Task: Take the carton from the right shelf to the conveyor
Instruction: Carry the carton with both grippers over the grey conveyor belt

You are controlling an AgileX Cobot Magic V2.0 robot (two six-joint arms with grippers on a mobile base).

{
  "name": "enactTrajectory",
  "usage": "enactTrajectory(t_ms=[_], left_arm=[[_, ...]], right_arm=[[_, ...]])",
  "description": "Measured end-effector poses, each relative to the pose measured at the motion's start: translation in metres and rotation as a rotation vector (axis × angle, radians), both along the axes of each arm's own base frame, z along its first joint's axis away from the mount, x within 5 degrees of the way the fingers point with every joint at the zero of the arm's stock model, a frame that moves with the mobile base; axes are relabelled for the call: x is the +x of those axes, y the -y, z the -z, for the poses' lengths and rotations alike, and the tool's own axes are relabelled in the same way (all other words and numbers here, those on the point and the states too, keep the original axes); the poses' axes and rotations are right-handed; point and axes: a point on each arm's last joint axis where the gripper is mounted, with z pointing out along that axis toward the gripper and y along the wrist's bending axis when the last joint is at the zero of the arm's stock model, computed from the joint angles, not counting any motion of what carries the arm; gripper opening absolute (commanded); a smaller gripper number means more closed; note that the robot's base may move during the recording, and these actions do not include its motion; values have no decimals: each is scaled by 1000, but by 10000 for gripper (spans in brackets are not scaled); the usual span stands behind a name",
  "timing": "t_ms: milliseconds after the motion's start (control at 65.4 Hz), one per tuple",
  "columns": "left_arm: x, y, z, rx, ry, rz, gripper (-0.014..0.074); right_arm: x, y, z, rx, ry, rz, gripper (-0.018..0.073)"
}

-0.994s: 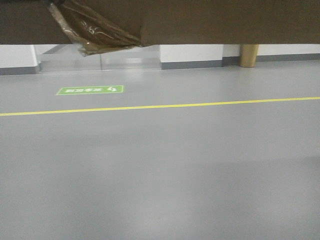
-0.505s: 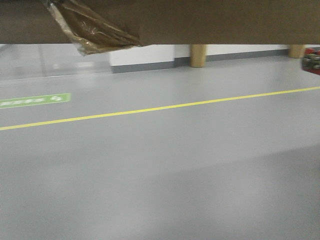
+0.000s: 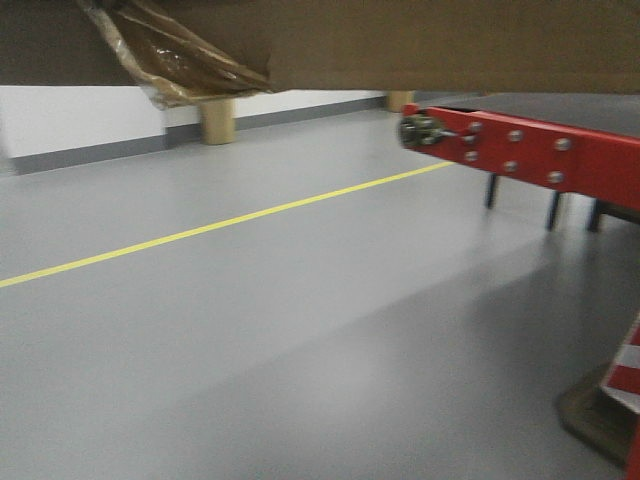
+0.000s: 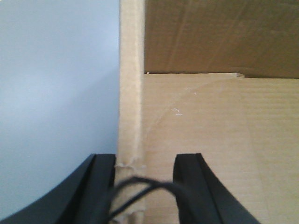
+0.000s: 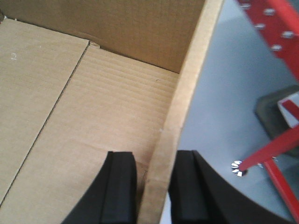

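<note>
**Grey hall floor [image 3: 300,330] below, large plain brown corrugated cardboard carton [image 3: 450,40] held clear of it**

Pale wall [image 3: 80,120] with a grey skirting at the back, a tan round post [image 3: 217,120] at its foot, a thin yellow line [image 3: 230,222] slanting across the floor. Filling the top of the front view, off the floor: the carton's underside, with torn, crinkled brownish tape [image 3: 175,60] dangling from its left part. At right, just below the carton's edge, the near end of the conveyor [image 3: 530,150]: glossy red bolted metal frame, dark grey belt on top, dark legs beneath. No contact visible between carton and belt. In the lower right corner, a red-and-white striped object [image 3: 625,375] on a dark base, blurred.

Seen from the left wrist: left end effector [image 4: 145,161] astride the carton's left side wall, one black finger outside, one inside, closed in on the cardboard, a black cable looping across in front. Seen from the right wrist: right end effector [image 5: 153,158] clamped likewise on the right side wall, black fingers pressed to both faces. Inside the carton, only bare corrugated flaps. Beyond the right wall, red frame and grey floor.
</note>
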Motion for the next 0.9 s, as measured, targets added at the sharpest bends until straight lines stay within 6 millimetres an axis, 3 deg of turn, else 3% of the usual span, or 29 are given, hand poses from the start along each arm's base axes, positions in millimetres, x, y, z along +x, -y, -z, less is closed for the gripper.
enactTrajectory(t_ms=[902], left_arm=[[6, -17, -10, 201, 131, -112, -17]], right_arm=[[13, -11, -16, 138, 209, -31, -63]])
